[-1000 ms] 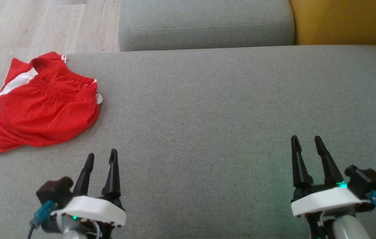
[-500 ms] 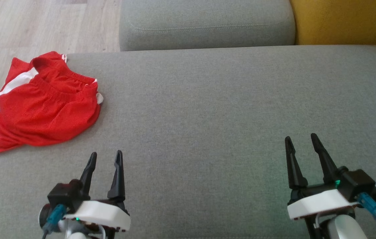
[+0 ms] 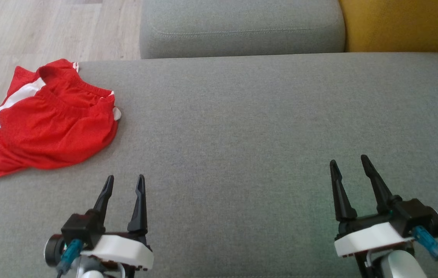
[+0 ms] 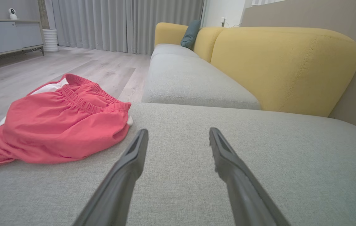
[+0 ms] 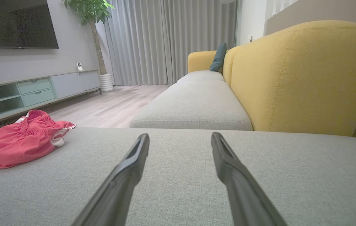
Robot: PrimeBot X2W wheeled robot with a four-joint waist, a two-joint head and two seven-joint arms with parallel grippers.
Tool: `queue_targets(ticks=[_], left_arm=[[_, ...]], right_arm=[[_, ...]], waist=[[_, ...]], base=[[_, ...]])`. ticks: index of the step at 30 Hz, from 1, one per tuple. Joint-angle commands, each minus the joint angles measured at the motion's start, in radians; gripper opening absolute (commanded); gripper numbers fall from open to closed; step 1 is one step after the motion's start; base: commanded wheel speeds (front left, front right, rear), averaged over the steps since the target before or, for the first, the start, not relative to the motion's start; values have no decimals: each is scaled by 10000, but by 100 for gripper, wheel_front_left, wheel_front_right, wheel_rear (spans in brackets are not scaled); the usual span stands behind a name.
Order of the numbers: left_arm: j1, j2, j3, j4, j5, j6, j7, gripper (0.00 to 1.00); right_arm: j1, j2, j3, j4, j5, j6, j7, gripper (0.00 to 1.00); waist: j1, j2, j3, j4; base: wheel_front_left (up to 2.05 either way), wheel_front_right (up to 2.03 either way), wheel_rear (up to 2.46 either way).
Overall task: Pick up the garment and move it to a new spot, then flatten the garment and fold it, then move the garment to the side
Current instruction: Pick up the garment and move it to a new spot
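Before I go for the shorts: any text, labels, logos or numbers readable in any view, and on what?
No readable text in any view.
On the red shorts: plain mesh with white side stripes, no print or tag showing.
On the left pincer and right pincer: no markings visible.
On the small white camera on the cabinet: too small to tell any brand.

Red shorts [image 3: 53, 127], grey sofa [image 3: 261, 116]!
Shorts bright red with white side stripes; sofa plain woven grey, backrest [image 3: 400, 25] mustard yellow, floor [image 3: 49, 27] pale wood grain; left claw [image 3: 125, 178] and right claw [image 3: 348, 159] black-fingered on white housings.
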Motion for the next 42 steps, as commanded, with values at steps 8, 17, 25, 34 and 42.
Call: queue_targets(ticks=[8, 17, 25, 34, 42], left_arm=[[-220, 91, 244, -223, -54, 59, -124, 100], [-252, 91, 219, -130, -78, 39, -124, 100], [-334, 91, 98, -123, -14, 0, -124, 100], [-326, 91, 237, -164, 144, -46, -124, 100], [-285, 91, 316, -218, 243, -137, -124, 100]], right_arm=[[-308, -87, 156, -178, 90, 75, -107, 100], [-302, -87, 174, -225, 54, 75, -107, 100], [-178, -87, 76, -399, 63, 75, -107, 100], [-124, -87, 127, -487, 171, 75, -107, 100], [-157, -87, 240, -457, 241, 75, -107, 100]], waist=[[0, 0, 4, -1], [0, 0, 5, 43], [0, 0, -29, 882], [0, 0, -33, 2742], [0, 0, -63, 4247]], base=[[0, 0, 0], [0, 0, 0], [0, 0, 0], [0, 0, 0], [0, 0, 0]])
